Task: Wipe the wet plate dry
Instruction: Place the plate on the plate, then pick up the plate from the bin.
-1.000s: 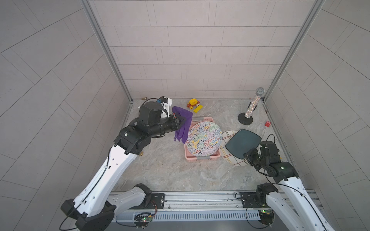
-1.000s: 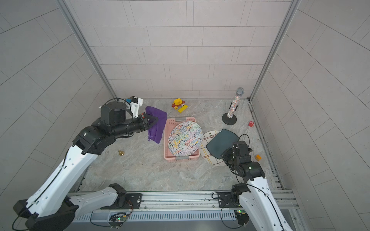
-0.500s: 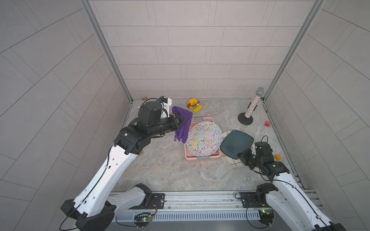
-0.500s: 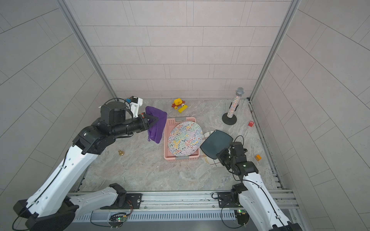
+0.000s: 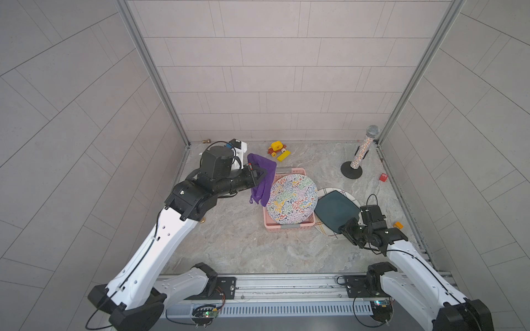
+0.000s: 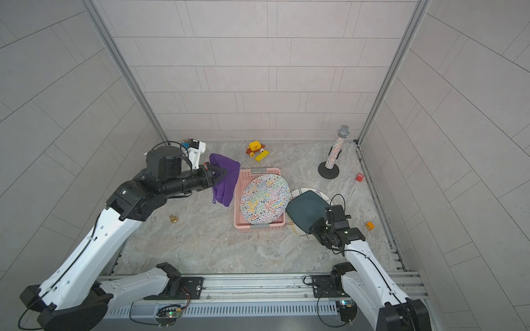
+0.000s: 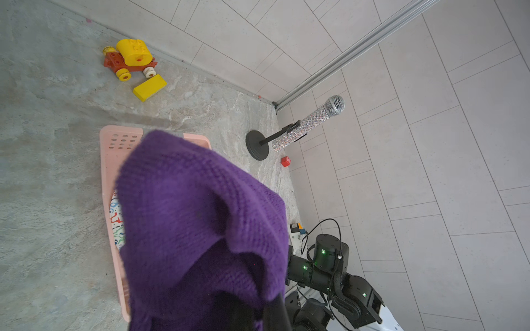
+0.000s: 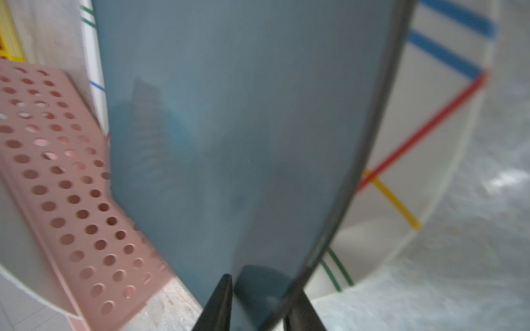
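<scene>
My left fingers (image 5: 259,174) clamp the purple cloth (image 5: 263,187); I can't tell whether the right fingers (image 5: 346,228) grip the dark plate (image 5: 336,207) propped over the striped plate (image 5: 328,231), so it might slip when wiped.

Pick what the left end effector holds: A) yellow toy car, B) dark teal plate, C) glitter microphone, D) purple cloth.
D: in a top view the left end effector is closed on the purple cloth, which hangs beside the pink basket.
</scene>
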`<action>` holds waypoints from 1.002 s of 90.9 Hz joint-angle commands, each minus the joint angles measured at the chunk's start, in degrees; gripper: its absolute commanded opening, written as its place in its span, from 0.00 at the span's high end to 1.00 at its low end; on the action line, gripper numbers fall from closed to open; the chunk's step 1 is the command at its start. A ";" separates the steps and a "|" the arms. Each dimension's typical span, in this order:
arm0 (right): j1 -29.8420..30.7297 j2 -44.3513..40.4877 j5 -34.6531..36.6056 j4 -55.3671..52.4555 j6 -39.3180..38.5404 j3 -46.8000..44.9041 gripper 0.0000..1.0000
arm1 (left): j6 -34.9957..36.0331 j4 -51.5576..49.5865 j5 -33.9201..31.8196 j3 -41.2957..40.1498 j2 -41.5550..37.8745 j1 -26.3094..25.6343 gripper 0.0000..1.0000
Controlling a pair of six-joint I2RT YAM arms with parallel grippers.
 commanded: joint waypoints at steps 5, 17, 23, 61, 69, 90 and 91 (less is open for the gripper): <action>0.30 -2.21 2.82 -5.81 -3.07 0.86 0.55 | 1.33 0.11 -0.66 -1.56 -0.79 0.26 1.00; 0.29 -4.20 5.37 -11.36 -4.24 2.50 0.40 | 2.13 -0.26 -1.15 -2.42 -1.07 0.52 1.00; 0.30 -5.60 6.86 -13.96 -4.86 4.86 0.37 | 3.13 -0.84 -1.94 -2.80 -1.01 0.61 1.00; 7.50 6.40 -2.07 0.87 -14.70 25.74 0.53 | 11.60 -5.39 -12.75 -11.16 6.43 4.48 1.00; 9.43 11.92 -0.65 4.62 -15.28 26.20 0.45 | 11.58 -4.79 -12.43 -11.68 9.66 4.83 1.00; 12.11 26.58 -1.66 11.72 -16.36 29.40 0.44 | 12.34 -4.87 -10.57 -11.80 19.37 5.18 1.00; 12.21 27.20 -1.68 11.82 -16.44 29.61 0.44 | 12.27 -4.73 -10.42 -11.90 19.77 5.18 1.00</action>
